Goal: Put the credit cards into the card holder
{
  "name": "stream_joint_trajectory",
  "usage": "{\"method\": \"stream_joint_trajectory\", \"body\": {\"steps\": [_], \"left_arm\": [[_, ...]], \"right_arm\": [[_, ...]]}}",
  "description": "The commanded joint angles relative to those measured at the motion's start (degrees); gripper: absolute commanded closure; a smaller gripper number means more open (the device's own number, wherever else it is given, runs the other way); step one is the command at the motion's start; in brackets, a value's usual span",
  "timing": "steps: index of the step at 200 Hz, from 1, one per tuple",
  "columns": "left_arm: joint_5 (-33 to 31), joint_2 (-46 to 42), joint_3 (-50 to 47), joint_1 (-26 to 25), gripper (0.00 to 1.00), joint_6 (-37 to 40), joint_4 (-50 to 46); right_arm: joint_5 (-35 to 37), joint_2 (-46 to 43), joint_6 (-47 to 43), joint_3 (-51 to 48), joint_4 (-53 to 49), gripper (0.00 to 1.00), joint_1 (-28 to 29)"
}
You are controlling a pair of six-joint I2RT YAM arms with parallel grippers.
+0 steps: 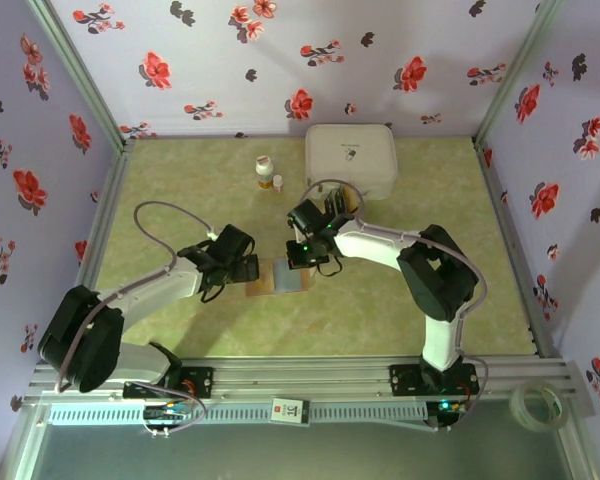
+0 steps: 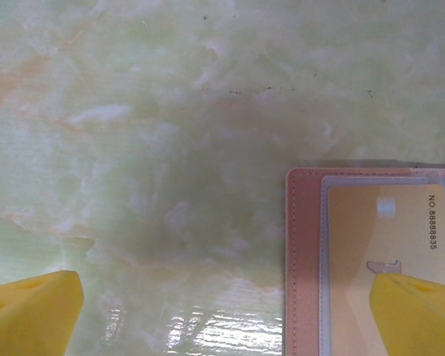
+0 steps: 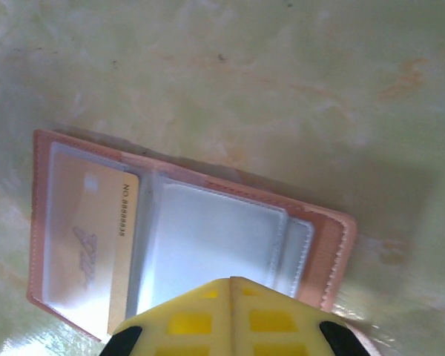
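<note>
The card holder [image 1: 279, 279] lies spread open and flat on the green table between my two grippers, its reddish-brown border [image 3: 335, 248] framing clear plastic sleeves [image 3: 208, 241]. One tan-gold credit card [image 3: 96, 230] sits inside the left sleeve; the left wrist view shows the same card [image 2: 389, 230] under plastic. My left gripper [image 1: 250, 270] is open at the holder's left edge, one yellow finger [image 2: 419, 311] over the card and the other [image 2: 37, 311] over bare table. My right gripper [image 3: 232, 297] is shut, just over the middle sleeves.
A large white rounded box [image 1: 351, 158] stands at the back of the table, with two small bottles [image 1: 266, 172] to its left. Flowered walls enclose the table on three sides. A roll of tape [image 1: 536, 405] lies outside the frame at the near right.
</note>
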Motion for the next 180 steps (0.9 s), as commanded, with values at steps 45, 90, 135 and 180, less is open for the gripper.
{"method": "stream_joint_trajectory", "body": {"steps": [45,90,135,180], "left_arm": [[-1.4,2.1,-2.4,3.5,0.00,-1.2,0.9],[-1.4,3.2,-4.0,4.4,0.00,-0.9,1.8],[-1.3,4.6,-4.8,4.6,0.00,-0.9,2.6],[-1.3,5.8,-5.3,4.6,0.00,-1.0,3.5]], "right_arm": [[-0.2,4.2,2.6,4.6,0.7,1.00,4.7],[0.2,5.9,3.4,5.7,0.8,1.00,6.0],[0.4,6.9,3.7,6.1,0.8,1.00,6.3],[0.5,7.4,3.8,6.5,0.7,1.00,6.6]]}}
